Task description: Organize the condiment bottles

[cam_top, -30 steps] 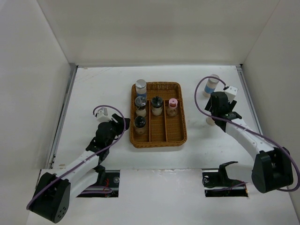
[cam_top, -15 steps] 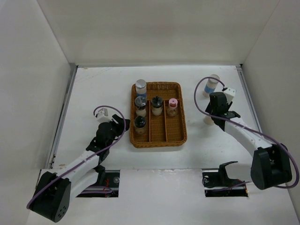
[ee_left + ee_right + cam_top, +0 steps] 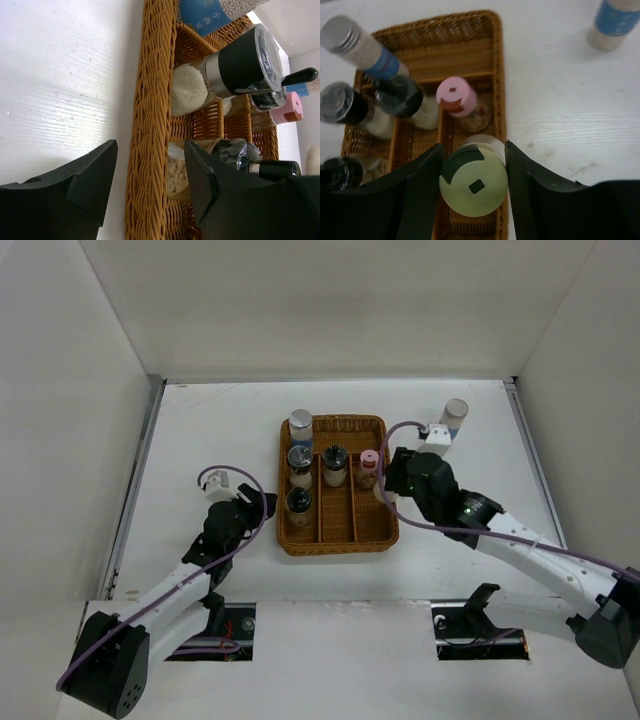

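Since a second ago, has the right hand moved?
Yes. The right hand swung left from the bare table right of the wicker tray. It now hangs over the tray's right compartment, beside the pink-capped jar, carrying the cream-capped bottle.

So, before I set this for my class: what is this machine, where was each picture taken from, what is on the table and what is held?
These are two robot arms, a left arm and a right arm, bolted at the table's near edge, each ending in a two-finger gripper. One picture looks down from above and behind them; the other two come from cameras on the wrists, so each shows its own black fingers. A wicker tray with four compartments holds five bottles: three on the left, one in the middle, a pink-capped jar on the right. One blue-labelled bottle stands alone on the table. The right gripper holds a pale-capped jar over the tray's right compartment. The left gripper is open beside the tray's left wall, holding nothing.
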You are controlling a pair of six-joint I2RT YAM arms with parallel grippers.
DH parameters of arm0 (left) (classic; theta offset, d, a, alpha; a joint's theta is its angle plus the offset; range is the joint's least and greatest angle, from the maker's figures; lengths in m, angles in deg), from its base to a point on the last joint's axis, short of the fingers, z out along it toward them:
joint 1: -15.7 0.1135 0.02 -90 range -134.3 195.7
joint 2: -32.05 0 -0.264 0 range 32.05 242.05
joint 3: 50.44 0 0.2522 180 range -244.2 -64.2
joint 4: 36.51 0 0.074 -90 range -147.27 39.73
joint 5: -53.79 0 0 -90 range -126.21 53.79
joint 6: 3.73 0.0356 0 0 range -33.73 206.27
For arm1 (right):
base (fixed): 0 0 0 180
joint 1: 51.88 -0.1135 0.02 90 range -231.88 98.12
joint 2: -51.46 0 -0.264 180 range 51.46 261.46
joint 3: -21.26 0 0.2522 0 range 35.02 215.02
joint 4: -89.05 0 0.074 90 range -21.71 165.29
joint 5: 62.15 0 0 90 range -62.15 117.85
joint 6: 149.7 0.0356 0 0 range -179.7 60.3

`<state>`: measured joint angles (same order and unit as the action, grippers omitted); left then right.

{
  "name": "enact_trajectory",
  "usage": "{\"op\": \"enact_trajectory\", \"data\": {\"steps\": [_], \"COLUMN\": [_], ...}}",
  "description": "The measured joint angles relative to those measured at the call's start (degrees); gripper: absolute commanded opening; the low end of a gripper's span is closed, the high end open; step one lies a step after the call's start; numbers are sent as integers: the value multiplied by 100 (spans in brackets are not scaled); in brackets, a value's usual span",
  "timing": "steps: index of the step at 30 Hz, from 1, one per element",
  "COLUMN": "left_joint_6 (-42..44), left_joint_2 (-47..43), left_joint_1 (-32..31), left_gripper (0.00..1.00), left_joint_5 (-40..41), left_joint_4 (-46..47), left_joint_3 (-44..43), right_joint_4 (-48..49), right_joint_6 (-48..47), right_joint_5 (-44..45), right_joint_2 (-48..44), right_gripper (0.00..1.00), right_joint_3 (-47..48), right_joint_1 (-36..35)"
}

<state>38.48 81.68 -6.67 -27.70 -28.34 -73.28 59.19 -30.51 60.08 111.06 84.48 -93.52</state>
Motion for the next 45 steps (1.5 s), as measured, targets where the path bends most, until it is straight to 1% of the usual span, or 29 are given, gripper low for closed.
{"op": "enact_trajectory", "data": {"steps": [4, 10, 11, 15, 17, 19, 22, 23, 25, 27, 30, 32, 33, 34, 36, 40, 42, 45], "left_joint_6": [-15, -20, -20, -20, -20, -22, -22, -24, -24, -22, -20, -20, -20, -20, -22, -31, -42, -44], "left_joint_2": [-164, -448, -463, -485, -485, -481, -472, -455, -415, -400, -382, -376, -376, -374, -354, -319, -319, -315], "left_joint_1": [24, 155, 192, 326, 367, 393, 400, 400, 400, 402, 459, 511, 514, 525, 538, 535, 535, 538], "left_gripper": [54, 54, 54, 54, 54, 54, 54, 54, 54, 54, 54, 54, 54, 54, 54, 54, 54, 54], "left_joint_5": [4, 37, 42, 68, 76, 83, 94, 96, 98, 98, 96, 96, 96, 94, 94, 92, 92, 87], "left_joint_4": [-127, -380, -424, -592, -636, -684, -728, -756, -798, -841, -868, -883, -885, -887, -885, -901, -901, -909], "left_joint_3": [0, -7, -11, -44, -48, -66, -90, -109, -164, -223, -317, -369, -387, -398, -407, -407, -407, -407], "right_joint_4": [42, 428, 514, 752, 811, 935, 984, 992, 984, 944, 909, 927, 931, 955, 990, 975, 901, 815], "right_joint_6": [63, 63, 59, -63, -120, -186, -229, -247, -280, -334, -420, -485, -503, -522, -568, -826, -960, -1106], "right_joint_5": [-149, -404, -426, -437, -431, -411, -413, -413, -420, -426, -463, -522, -544, -549, -549, -522, -522, -557], "right_joint_2": [551, 1333, 1453, 1908, 2057, 2103, 2114, 2103, 2020, 1777, 1108, 671, 522, 457, 573, 1528, 2048, 2664], "right_gripper": [37, 39, 40, 52, 56, 63, 78, 80, 84, 85, 85, 85, 86, 87, 92, 99, 100, 100], "right_joint_3": [2, 0, 0, 0, 0, 0, 0, 0, 0, 0, 0, 26, 79, 144, 387, 1104, 1429, 1794], "right_joint_1": [-374, -382, -382, -393, -404, -415, -420, -420, -420, -420, -310, 0, 282, 586, 1342, 2492, 2837, 3161]}}
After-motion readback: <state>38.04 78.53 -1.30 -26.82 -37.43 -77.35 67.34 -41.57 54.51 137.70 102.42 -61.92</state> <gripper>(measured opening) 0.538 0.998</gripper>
